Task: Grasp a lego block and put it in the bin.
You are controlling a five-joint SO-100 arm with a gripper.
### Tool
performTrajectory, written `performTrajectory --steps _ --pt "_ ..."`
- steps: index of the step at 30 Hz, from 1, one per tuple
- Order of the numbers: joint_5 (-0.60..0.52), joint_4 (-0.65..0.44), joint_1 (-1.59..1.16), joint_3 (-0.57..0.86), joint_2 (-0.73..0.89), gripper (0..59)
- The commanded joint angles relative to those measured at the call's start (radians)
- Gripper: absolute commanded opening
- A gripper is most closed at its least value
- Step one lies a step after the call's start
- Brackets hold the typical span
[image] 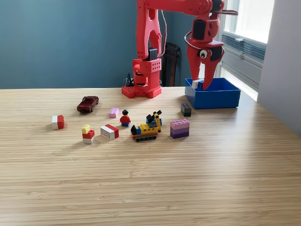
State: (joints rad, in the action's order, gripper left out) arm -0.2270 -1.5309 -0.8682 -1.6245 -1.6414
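On the wooden counter [150, 188], the nearest pieces form a loose row: a red-and-white block with a yellow stud piece on top [88, 134] toward the exterior view's left, a white-and-red block [109, 132] beside it, a yellow and black tracked vehicle [147, 127] in the middle, and a pink-and-purple stacked block [179, 128] just to its right. Off at the left lies a white-and-red small block [58, 122]. A little farther back stand a small figure in red [125, 118], a flat pink plate [114, 112], a dark red toy car [88, 103] and a black block [186, 109]. Behind the black block, at the right, sits the bin [221, 100], blue and low-walled. The red arm [148, 52] rises from its base at the counter's far edge, and its tool [201, 84] hangs over the bin's left part, clenched on a small white lego block [197, 84] just above the bin's rim.
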Motion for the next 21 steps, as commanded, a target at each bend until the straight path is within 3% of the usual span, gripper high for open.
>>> performTrajectory --steps 1,11,15,17,21 --pt "0.012 -0.054 -0.160 0.048 -0.089 0.1" --pt "0.060 -0.066 -0.310 0.060 -0.089 0.7" --pt "0.084 -0.066 -0.308 0.043 -0.089 26.2" --pt "0.086 -0.066 -0.305 0.043 -0.089 30.1" --pt "0.084 -0.066 -0.290 0.046 -0.089 29.7"
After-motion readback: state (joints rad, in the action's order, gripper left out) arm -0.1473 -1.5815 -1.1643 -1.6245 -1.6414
